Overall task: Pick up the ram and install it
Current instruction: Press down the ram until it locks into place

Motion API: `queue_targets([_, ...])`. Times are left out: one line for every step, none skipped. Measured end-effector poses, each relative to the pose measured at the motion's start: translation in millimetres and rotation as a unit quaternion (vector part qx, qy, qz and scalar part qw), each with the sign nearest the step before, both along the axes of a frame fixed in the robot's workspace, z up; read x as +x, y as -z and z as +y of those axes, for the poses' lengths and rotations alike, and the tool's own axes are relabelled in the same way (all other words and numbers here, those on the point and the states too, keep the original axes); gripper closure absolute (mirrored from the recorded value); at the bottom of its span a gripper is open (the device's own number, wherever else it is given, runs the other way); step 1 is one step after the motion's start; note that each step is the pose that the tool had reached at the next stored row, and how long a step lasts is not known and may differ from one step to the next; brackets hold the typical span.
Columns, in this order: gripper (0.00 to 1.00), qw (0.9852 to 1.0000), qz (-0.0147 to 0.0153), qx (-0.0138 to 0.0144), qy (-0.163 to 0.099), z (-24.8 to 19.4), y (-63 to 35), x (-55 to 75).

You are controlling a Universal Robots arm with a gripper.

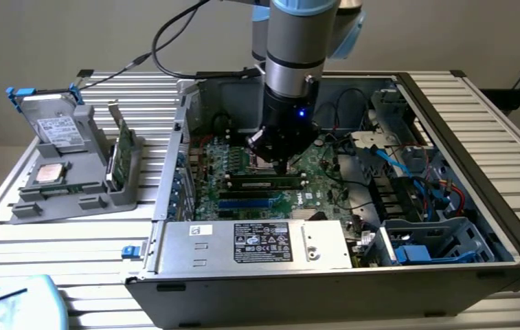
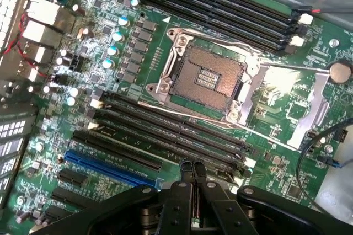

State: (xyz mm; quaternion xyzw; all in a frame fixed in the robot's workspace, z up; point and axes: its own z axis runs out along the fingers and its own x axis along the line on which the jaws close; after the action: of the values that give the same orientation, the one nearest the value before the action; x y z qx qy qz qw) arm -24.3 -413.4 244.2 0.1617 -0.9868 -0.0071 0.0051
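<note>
A ram stick (image 1: 262, 183), long and dark with a pale label, lies along a memory slot of the motherboard (image 1: 319, 196) inside the open computer case (image 1: 507, 227). My gripper (image 1: 278, 163) hangs just above and behind it, fingertips pointing down at the board. In the wrist view my gripper (image 2: 192, 170) is shut, its fingers (image 2: 183, 177) pressed together with nothing between them, over the black memory slots (image 2: 165, 130). A green expansion card (image 1: 123, 150) stands on edge in the grey holder (image 1: 76, 199) at the exterior view's left.
The processor socket (image 2: 205, 78) sits open and bare beside the slots. The holder also carries a grey drive (image 1: 58, 127) and a square silver processor (image 1: 51, 172). The power supply (image 1: 260, 244), blue cables (image 1: 407, 172) and case walls crowd around the board.
</note>
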Motion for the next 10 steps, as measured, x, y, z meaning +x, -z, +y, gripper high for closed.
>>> queue_targets([0.89,1.0000,0.0000,0.0000,0.010,0.0,0.3,0.0])
queue_targets([0.89,0.9998,0.0000,0.0000,0.018,0.0,0.6,0.0])
queue_targets([0.89,0.9996,0.0000,0.0000,0.028,0.0,0.9,0.0])
queue_targets([0.89,0.9993,0.0000,0.0000,0.037,0.0,1.3,0.0])
queue_targets([0.89,0.9990,0.0000,0.0000,0.046,0.0,1.6,0.0])
queue_targets([0.89,0.9985,0.0000,0.0000,0.055,0.0,1.9,0.0])
queue_targets([0.89,0.9980,0.0000,0.0000,0.064,0.0,2.2,0.0])
queue_targets([0.89,0.9974,0.0000,0.0000,0.073,0.0,2.5,0.0])
queue_targets([0.89,0.9967,0.0000,0.0000,0.082,0.0,2.8,0.0])
queue_targets([0.89,0.9958,0.0000,0.0000,0.091,0.0,3.1,0.0])
